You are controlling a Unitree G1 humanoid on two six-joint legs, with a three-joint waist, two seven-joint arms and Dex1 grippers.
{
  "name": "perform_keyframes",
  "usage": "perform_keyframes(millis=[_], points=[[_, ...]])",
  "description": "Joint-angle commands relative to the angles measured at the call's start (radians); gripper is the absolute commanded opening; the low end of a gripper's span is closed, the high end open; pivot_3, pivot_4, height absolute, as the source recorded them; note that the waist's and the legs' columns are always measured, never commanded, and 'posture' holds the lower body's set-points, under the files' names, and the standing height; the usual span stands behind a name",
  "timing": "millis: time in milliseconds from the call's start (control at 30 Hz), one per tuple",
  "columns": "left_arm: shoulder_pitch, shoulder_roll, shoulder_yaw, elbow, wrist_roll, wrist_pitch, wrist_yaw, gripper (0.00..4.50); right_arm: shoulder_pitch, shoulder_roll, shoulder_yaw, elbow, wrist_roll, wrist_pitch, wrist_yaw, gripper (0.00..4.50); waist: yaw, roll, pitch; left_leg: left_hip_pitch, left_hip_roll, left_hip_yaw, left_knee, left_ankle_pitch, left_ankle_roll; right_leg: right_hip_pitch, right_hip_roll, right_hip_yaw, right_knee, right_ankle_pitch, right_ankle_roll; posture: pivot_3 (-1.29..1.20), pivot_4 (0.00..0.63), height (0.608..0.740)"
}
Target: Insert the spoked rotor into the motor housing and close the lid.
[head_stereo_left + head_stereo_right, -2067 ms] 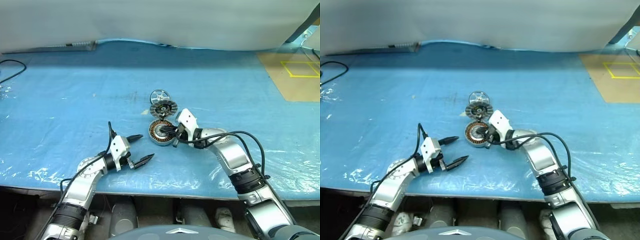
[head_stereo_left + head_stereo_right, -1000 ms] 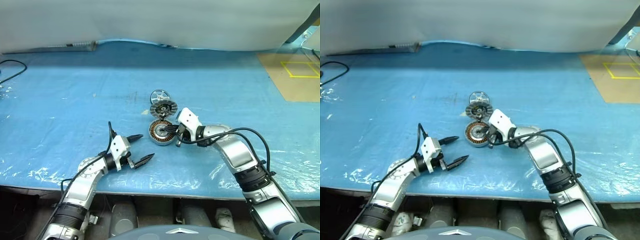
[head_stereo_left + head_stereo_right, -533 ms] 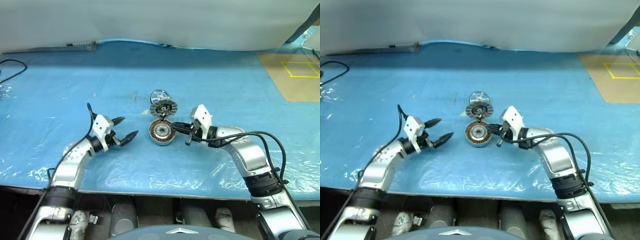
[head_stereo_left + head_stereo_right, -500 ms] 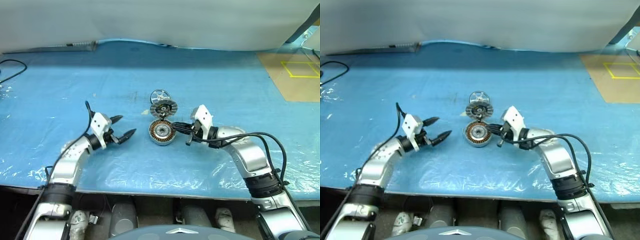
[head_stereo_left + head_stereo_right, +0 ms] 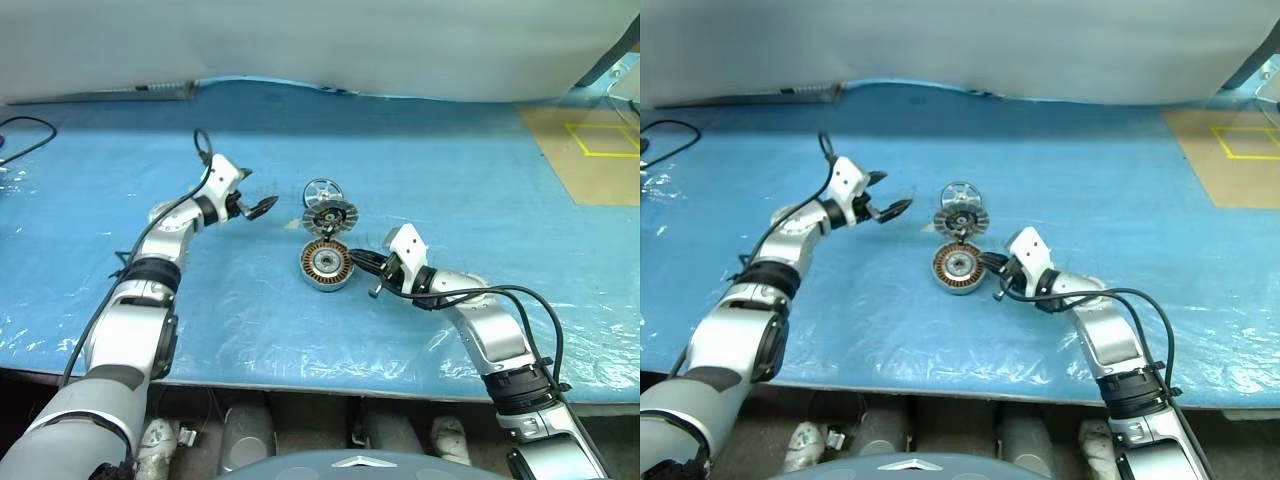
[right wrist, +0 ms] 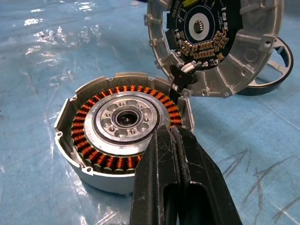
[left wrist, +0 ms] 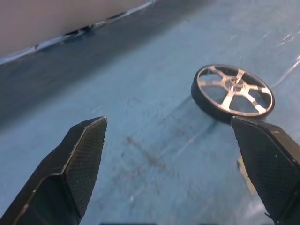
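The spoked rotor (image 5: 320, 190), a small shiny open-spoked wheel, lies farthest back on the blue sheet, also in the left wrist view (image 7: 233, 91). The lid (image 5: 328, 215) stands tilted just in front of it, its inner face and dark centre turned toward the right wrist camera (image 6: 213, 42). Nearest me lies the motor housing (image 5: 326, 263), flat, copper windings up (image 6: 123, 126). My left gripper (image 5: 250, 207) hovers open to the left of the rotor, pointing at it, nothing between its fingers (image 7: 84, 154). My right gripper (image 5: 365, 268) is shut and empty, its tip at the housing's right rim (image 6: 176, 136).
A black cable (image 5: 20, 130) curls at the far left of the blue sheet. A tan board with yellow tape (image 5: 590, 150) lies at the back right. A pale wall runs along the back, and the table's front edge (image 5: 300, 385) is close to me.
My left arm has swung forward and up from the table's front edge to beside the rotor, still open. My right gripper has drawn back slightly to the right of the housing, still shut.
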Motion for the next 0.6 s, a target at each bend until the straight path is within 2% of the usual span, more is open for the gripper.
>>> perform_keyframes(millis=[33, 367, 600], points=[[-0.071, -0.038, -0.020, 0.067, 0.048, -0.051, 0.013, 4.50, 0.008, 0.002, -0.011, -0.031, 0.000, -0.014, -0.017, 0.01, 0.001, 0.000, 0.000, 0.000, 0.000, 0.000, 0.000, 0.000, 0.000, 0.000, 0.000, 0.000, 0.000, 0.000, 0.000, 0.00, 0.150, 0.740], [-0.159, -0.120, -0.061, 0.158, 0.168, -0.065, 0.134, 4.50, 0.035, -0.005, -0.025, -0.068, 0.006, 0.002, -0.052, 0.01, 0.010, -0.003, 0.002, -0.001, -0.001, -0.001, 0.000, 0.000, 0.000, 0.000, 0.000, -0.001, 0.000, 0.001, 0.001, 0.00, 0.150, 0.740], [-0.175, -0.174, -0.063, 0.173, 0.200, -0.053, 0.156, 4.50, 0.044, -0.007, -0.025, -0.079, 0.004, 0.010, -0.069, 0.01, 0.020, -0.003, 0.002, -0.001, 0.000, -0.001, 0.000, 0.000, 0.000, 0.000, 0.000, -0.001, -0.001, 0.001, 0.001, 0.00, 0.150, 0.740]])
